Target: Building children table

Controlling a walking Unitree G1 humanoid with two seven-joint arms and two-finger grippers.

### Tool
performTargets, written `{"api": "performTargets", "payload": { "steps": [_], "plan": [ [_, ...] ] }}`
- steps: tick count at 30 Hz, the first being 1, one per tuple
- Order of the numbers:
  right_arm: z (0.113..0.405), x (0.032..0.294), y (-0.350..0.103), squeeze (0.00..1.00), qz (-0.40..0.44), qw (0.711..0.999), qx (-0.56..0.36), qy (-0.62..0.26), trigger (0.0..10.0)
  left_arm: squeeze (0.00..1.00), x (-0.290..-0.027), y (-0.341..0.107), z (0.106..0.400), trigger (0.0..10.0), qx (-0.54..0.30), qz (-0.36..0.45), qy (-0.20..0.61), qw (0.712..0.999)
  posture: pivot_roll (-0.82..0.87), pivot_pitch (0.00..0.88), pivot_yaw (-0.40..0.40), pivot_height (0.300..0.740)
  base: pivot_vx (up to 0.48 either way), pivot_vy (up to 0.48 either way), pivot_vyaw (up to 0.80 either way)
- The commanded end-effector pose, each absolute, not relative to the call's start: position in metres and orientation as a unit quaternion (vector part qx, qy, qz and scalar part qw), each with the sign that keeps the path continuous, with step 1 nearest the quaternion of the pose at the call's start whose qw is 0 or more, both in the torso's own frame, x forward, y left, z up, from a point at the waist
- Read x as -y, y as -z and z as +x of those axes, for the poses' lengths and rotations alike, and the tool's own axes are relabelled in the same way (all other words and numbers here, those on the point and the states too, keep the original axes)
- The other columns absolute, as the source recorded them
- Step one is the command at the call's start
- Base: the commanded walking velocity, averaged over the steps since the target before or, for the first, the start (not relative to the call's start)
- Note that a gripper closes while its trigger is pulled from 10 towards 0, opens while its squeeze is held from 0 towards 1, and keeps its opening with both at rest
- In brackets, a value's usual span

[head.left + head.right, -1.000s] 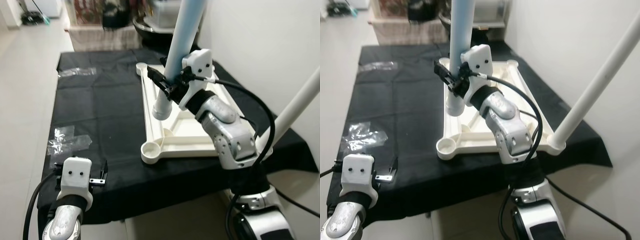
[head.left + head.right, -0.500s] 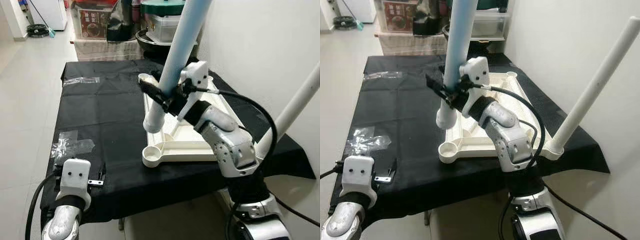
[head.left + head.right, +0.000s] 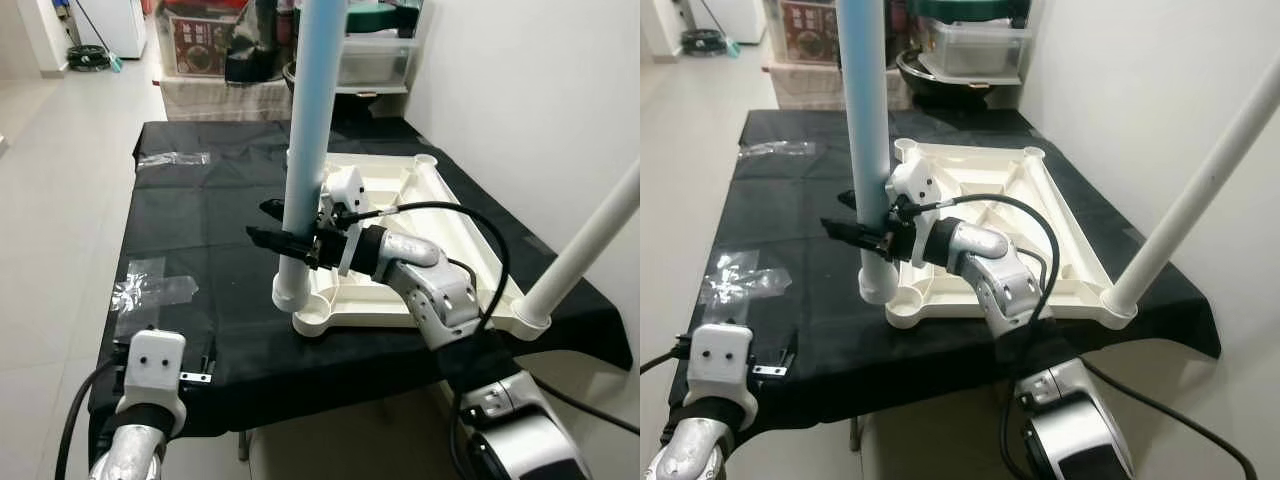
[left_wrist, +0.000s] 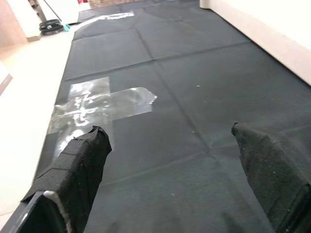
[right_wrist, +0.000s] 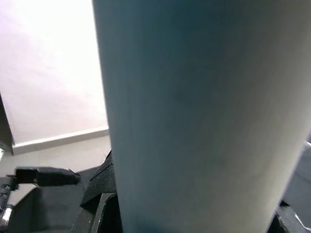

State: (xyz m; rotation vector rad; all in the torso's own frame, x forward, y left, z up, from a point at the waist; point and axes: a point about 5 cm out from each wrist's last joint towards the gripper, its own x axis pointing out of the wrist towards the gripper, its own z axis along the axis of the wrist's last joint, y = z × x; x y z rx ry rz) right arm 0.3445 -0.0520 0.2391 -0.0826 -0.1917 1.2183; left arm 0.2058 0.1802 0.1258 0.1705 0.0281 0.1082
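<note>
A white tabletop (image 3: 455,235) lies upside down on a black-covered table (image 3: 210,220). A white leg (image 3: 590,225) stands in its near right corner socket. My right gripper (image 3: 272,226) is shut on a light blue leg (image 3: 308,120) and holds it upright. The leg's white lower end (image 3: 289,293) hangs at the tabletop's near left corner socket (image 3: 312,322); whether it sits in the socket I cannot tell. The right wrist view has the blue leg (image 5: 194,111) close up. My left gripper (image 4: 167,131) is open and empty, low over the cloth at the table's near left edge.
Strips of clear tape lie on the cloth on the left. Storage boxes and bags (image 3: 350,50) stand behind the table. A white wall (image 3: 540,90) runs along the right side. Open floor (image 3: 60,180) lies to the left.
The right gripper has swung the blue leg from tilted to upright and brought its lower end down and nearer, to the near left corner. The camera has shifted too. The left arm is still.
</note>
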Motion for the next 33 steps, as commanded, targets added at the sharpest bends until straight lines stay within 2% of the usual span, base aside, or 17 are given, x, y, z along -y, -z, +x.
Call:
{"api": "performTargets", "payload": {
  "steps": [1,2,7,14,21,30,33],
  "plan": [
    [0.347,0.053,-0.238,0.00,-0.051,0.812,0.089,-0.575,10.0,0.00,-0.178,-0.124,0.204,10.0,-0.016,0.083,-0.053,0.995,0.14,0.000,-0.117,0.740,0.000,0.000,0.00],
    [0.358,0.060,-0.230,0.00,-0.068,0.815,0.067,-0.572,10.0,0.00,-0.180,-0.125,0.204,10.0,-0.014,0.084,-0.057,0.995,0.14,0.000,-0.119,0.740,0.000,0.000,0.00],
    [0.373,0.075,-0.226,0.00,-0.082,0.831,0.042,-0.548,10.0,0.00,-0.180,-0.124,0.203,10.0,-0.014,0.085,-0.058,0.995,0.15,0.000,-0.122,0.740,0.000,0.000,0.00],
    [0.386,0.095,-0.219,0.00,-0.067,0.855,0.009,-0.515,10.0,0.00,-0.178,-0.125,0.204,10.0,-0.009,0.084,-0.058,0.995,0.15,0.000,-0.126,0.740,0.000,0.000,0.00],
    [0.382,0.090,-0.206,0.00,-0.081,0.844,0.000,-0.531,10.0,0.00,-0.179,-0.126,0.205,10.0,-0.007,0.085,-0.059,0.995,0.15,0.000,-0.120,0.740,0.000,0.000,0.00],
    [0.369,0.071,-0.190,0.00,-0.126,0.796,0.009,-0.592,10.0,0.00,-0.180,-0.126,0.206,10.0,-0.005,0.086,-0.058,0.995,0.15,0.000,-0.118,0.740,0.000,0.000,0.00],
    [0.368,0.071,-0.187,0.00,-0.132,0.792,0.005,-0.596,10.0,0.00,-0.180,-0.126,0.206,10.0,-0.005,0.086,-0.059,0.995,0.15,0.000,-0.122,0.740,0.000,0.000,0.00]
  ]
}}
